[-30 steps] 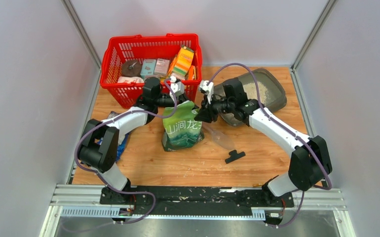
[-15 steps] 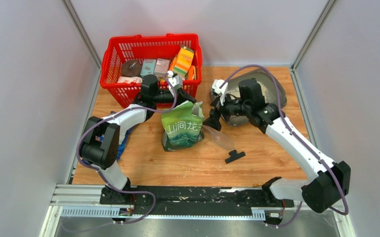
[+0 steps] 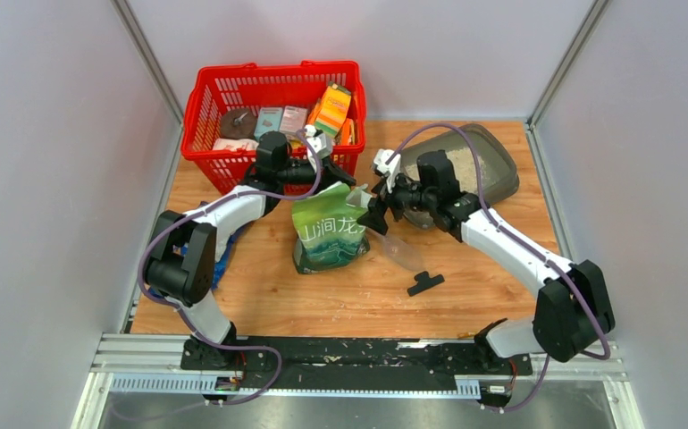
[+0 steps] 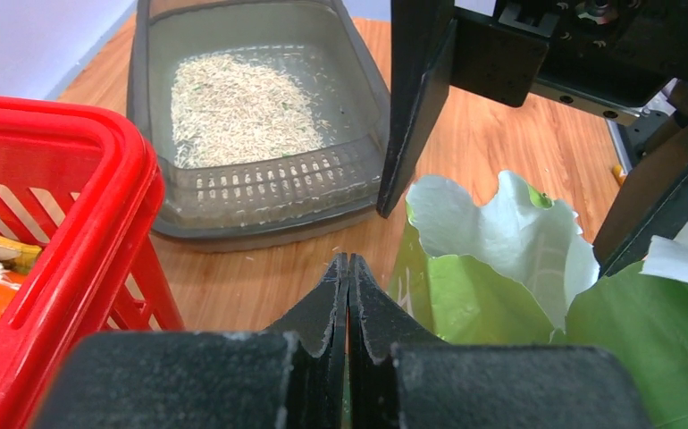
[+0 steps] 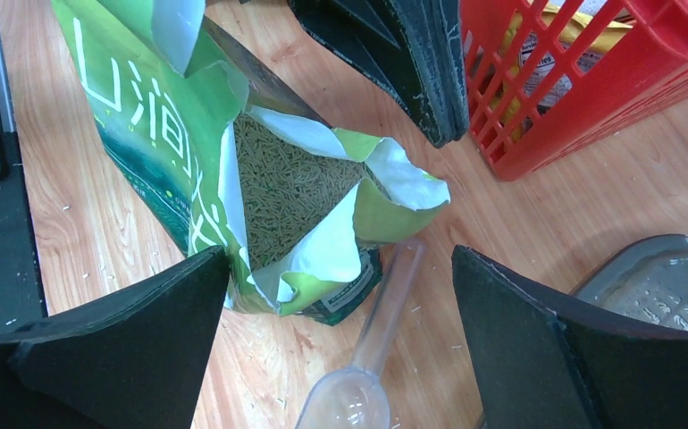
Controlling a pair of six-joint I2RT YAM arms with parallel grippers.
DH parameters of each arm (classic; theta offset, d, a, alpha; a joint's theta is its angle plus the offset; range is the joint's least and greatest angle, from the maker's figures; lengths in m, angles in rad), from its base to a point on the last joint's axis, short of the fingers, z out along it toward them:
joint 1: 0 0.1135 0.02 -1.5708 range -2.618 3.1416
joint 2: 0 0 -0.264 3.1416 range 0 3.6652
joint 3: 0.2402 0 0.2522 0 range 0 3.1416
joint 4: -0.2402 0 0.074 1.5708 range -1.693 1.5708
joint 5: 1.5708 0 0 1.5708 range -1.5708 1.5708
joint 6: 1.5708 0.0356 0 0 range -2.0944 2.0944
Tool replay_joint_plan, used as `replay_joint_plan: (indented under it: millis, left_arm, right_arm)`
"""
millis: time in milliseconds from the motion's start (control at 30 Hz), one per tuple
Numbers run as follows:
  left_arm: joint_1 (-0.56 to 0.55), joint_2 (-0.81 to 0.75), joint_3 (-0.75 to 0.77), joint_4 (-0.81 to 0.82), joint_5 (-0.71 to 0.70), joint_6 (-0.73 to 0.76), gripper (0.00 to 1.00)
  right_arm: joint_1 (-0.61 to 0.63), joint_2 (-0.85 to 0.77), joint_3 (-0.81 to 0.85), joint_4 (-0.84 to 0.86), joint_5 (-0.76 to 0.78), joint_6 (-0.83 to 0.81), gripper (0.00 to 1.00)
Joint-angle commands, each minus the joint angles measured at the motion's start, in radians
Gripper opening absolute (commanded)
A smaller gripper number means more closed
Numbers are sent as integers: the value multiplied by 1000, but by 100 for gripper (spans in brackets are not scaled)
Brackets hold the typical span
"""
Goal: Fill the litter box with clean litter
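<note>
- The right tool (image 5: pixel 340 255) is swinging back from the litter box (image 3: pixel 501 174) side and is now hovering, spread wide and empty, over the open mouth of the green pouch (image 3: pixel 327 234).
- The left tool (image 4: pixel 348 277) is staying pressed together, empty, beside the pouch's torn rim.
- Only a thin patch of clean litter (image 4: pixel 238 107) is lying in the box at the far right of the worktop (image 3: pixel 260 295). With the scoop (image 5: pixel 358 393) lying unused, filling is barely getting under way.

A lab test cell is indicated by plain partition walls (image 3: pixel 46 179), an aluminium mounting rail (image 3: pixel 144 362) and a wooden tabletop (image 3: pixel 349 299).
</note>
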Motion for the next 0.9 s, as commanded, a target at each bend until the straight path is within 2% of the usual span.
replay_joint_plan:
  millis: [0, 200, 333, 667, 867]
  left_arm:
    - [6, -2, 32, -14, 20, 12, 3]
    - [6, 1, 48, -26, 43, 9, 3]
    - [5, 4, 55, -49, 74, -5, 3]
    - [6, 11, 80, -80, 102, -9, 2]
    - [8, 24, 94, -106, 96, -12, 1]
  right_arm:
    - [0, 17, 34, 116, -41, 22, 100]
    - [-11, 30, 26, 111, -42, -2, 100]
    - [-35, 69, 61, 102, -186, -9, 100]
    - [-35, 142, 95, 145, -292, 20, 100]
    - [-35, 166, 115, 185, -344, 22, 91]
